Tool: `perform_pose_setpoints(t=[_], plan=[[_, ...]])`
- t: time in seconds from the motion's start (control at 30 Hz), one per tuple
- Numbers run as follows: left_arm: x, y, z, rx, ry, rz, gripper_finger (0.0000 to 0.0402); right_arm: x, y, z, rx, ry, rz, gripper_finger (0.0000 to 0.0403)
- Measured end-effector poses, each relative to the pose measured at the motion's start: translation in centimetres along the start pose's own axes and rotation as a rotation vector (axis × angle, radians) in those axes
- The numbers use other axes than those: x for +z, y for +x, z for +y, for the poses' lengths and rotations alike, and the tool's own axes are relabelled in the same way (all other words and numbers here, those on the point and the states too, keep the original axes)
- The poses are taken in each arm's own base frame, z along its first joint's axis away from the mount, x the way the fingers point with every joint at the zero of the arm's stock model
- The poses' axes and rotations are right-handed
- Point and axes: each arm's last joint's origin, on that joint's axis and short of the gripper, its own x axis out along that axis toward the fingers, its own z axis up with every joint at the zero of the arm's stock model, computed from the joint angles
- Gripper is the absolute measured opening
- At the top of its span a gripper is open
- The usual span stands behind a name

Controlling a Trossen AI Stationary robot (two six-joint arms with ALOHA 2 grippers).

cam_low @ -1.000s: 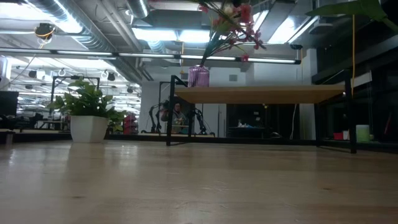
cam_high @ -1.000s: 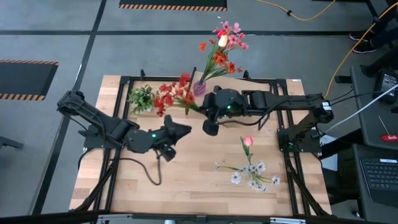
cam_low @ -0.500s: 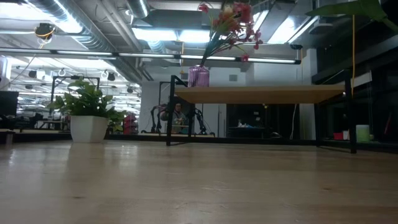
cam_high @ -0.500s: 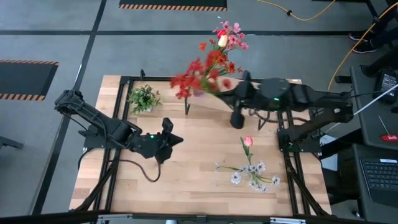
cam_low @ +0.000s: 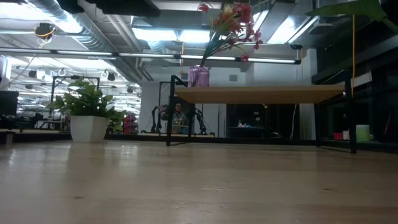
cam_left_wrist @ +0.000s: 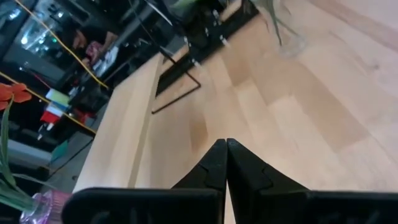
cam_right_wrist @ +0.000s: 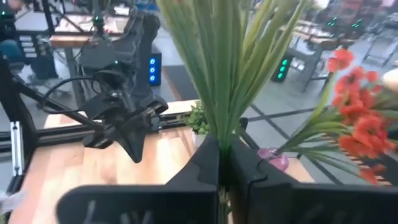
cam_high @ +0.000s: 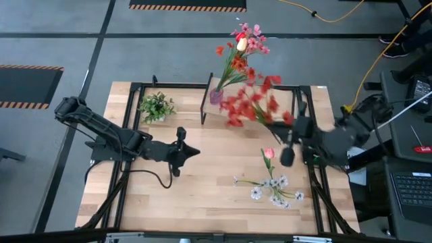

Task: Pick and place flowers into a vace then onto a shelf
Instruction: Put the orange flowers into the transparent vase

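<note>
— Starting on the left, what is your left gripper (cam_high: 181, 152) doing?

— It waits well above the middle of the table (cam_high: 209, 196), arm stretched flat, fingers pressed together on nothing.

— And the vase?

— The purple vase (cam_high: 216, 95) stands on the shelf (cam_low: 261, 94) at the back, already holding a bunch of pink and red flowers (cam_high: 241, 42).

— What step are you on?

— Carrying. My right gripper (cam_right_wrist: 219, 163) is clamped on the green stems of the red flowers (cam_high: 251, 102), held in the air over the right side, blooms leaning toward the shelf.

— Next?

— I judge the stems must tip downward and line up over the vase mouth before I let go. A pink tulip (cam_high: 269, 154) and white flowers (cam_high: 275, 188) lie on the table near it, waiting.
</note>
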Motion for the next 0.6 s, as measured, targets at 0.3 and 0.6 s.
perform_pose_setpoints(t=[0.3, 0.6], plan=[[0.7, -0.1, -0.1, 0.001, -0.152, -0.115, 0.0002, -2.9, -5.0, 1.7, -0.074, 0.054, -0.102, 0.0006], [1.2, -0.4, -0.3, -0.033, -0.135, -0.171, 0.0001, -7.6, -7.6, 2.7, -0.052, 0.086, -0.167, 0.0006]])
